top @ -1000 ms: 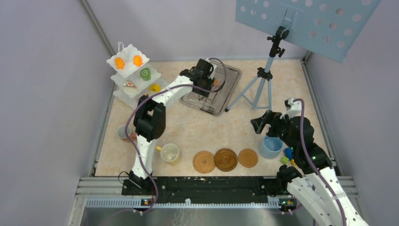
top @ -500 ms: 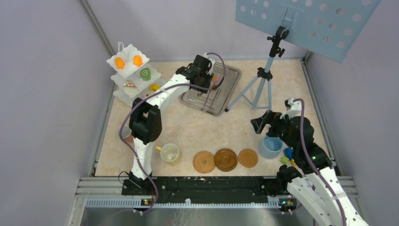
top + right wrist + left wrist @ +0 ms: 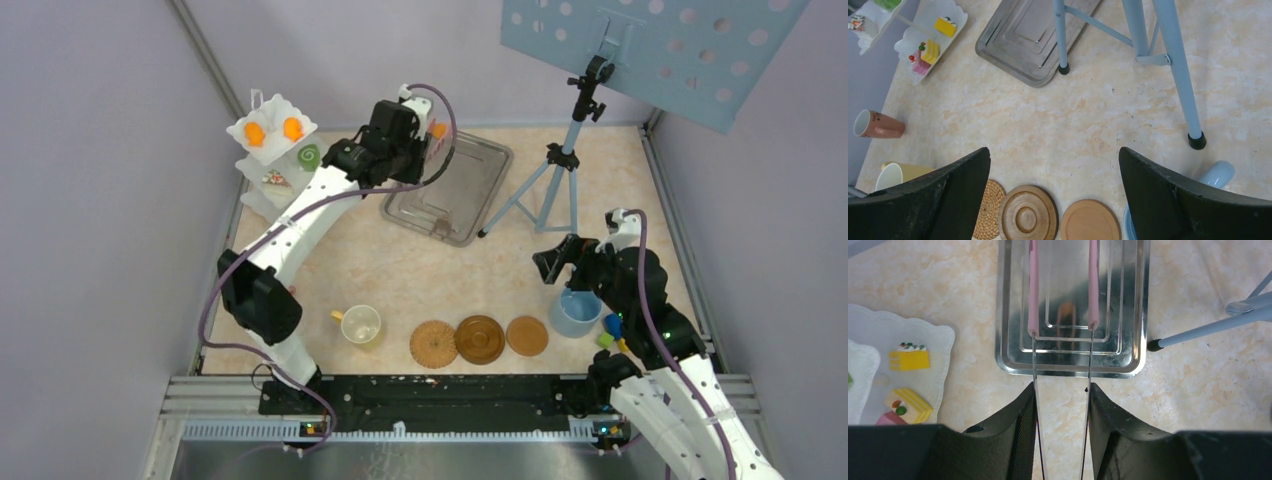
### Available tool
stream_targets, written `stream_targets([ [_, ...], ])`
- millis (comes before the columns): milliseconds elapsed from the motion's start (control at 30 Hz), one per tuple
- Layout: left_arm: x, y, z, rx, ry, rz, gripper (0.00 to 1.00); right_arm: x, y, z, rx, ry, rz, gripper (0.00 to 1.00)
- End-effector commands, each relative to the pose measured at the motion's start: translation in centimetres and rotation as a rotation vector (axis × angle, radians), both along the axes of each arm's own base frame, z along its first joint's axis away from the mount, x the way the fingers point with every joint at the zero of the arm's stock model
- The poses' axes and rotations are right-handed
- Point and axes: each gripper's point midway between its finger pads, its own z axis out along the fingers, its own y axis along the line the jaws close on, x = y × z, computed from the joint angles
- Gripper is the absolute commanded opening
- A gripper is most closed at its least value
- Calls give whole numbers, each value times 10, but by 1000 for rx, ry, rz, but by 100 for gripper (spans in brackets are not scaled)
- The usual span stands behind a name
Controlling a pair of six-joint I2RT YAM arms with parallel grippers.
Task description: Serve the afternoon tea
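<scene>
Your left fingers [image 3: 1020, 415] pinch the pink tongs [image 3: 1033, 300], which lie lengthwise over the tray [image 3: 1008, 315], with the white stand [image 3: 943, 340] just beside its edge. Your right fingers [image 3: 948, 195] are spread wide above the bench [image 3: 1048, 130].

The white-and-black left arm [image 3: 300, 222] was stretched far up and across the desk [image 3: 400, 275] from its base, elbow out to the left. Its black left gripper [image 3: 1062, 390] pointed downward, with the jaws partly closed on the thin metal blades of the pink tongs [image 3: 1033, 290]. The white-and-black right arm [image 3: 655, 330] sat folded close to its base, its black right gripper [image 3: 1055, 160] raised above the desk with the jaws spread wide, holding nothing.
</scene>
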Motion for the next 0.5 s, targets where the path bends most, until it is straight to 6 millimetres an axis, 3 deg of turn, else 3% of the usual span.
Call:
stream_targets([
  [0,-17,17,47,-39,-92,32,25,3,3,14,17,-46,3,98],
  [467,-60,72,109,-26,-224,142,24,5,4,14,12,-46,10,99],
])
